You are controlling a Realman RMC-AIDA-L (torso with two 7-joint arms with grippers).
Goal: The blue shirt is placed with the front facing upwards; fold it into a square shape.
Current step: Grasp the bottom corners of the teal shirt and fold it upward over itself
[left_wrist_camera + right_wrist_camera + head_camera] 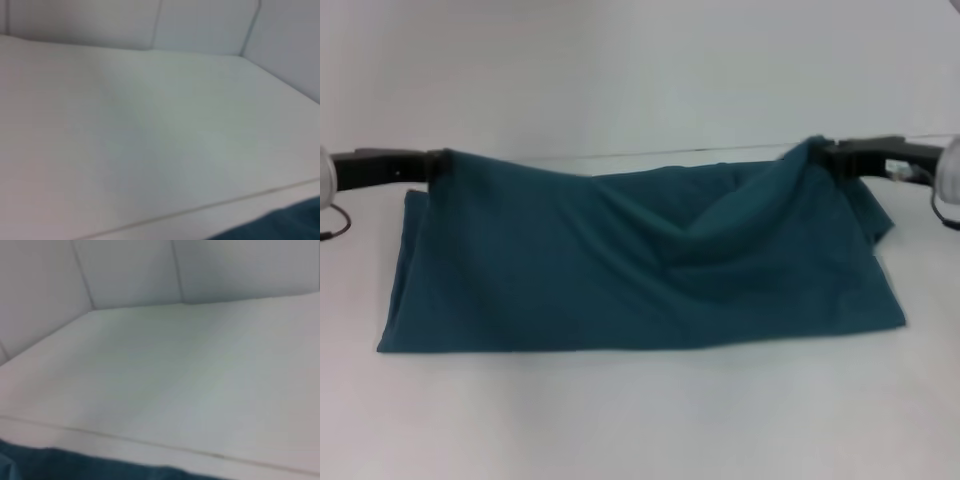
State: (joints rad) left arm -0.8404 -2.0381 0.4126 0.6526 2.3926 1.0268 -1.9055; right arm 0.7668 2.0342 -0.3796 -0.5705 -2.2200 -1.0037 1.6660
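The blue shirt [640,265] lies across the middle of the white table [640,420] as a wide band running from 9 o'clock to 3 o'clock. Its near edge rests flat on the table. Its far edge is raised at 2 points, so the cloth sags between them toward 6 o'clock. No lettering shows on the upper surface.

The left gripper [432,165] sits at about 10 o'clock, closed on the far left corner of the cloth. The right gripper [828,152] sits at about 2 o'clock, closed on the far right corner, where the fabric bunches and a loose flap hangs beyond it toward 3 o'clock. Each wrist view shows only bare table and a sliver of teal cloth at its margin.

Assessment: 1 lengthwise fold appears in hand, with the lifted edge not yet laid down. The shape is a long rectangle, not a square. At least 1 crosswise fold is judged outstanding, and the right end needs smoothing.
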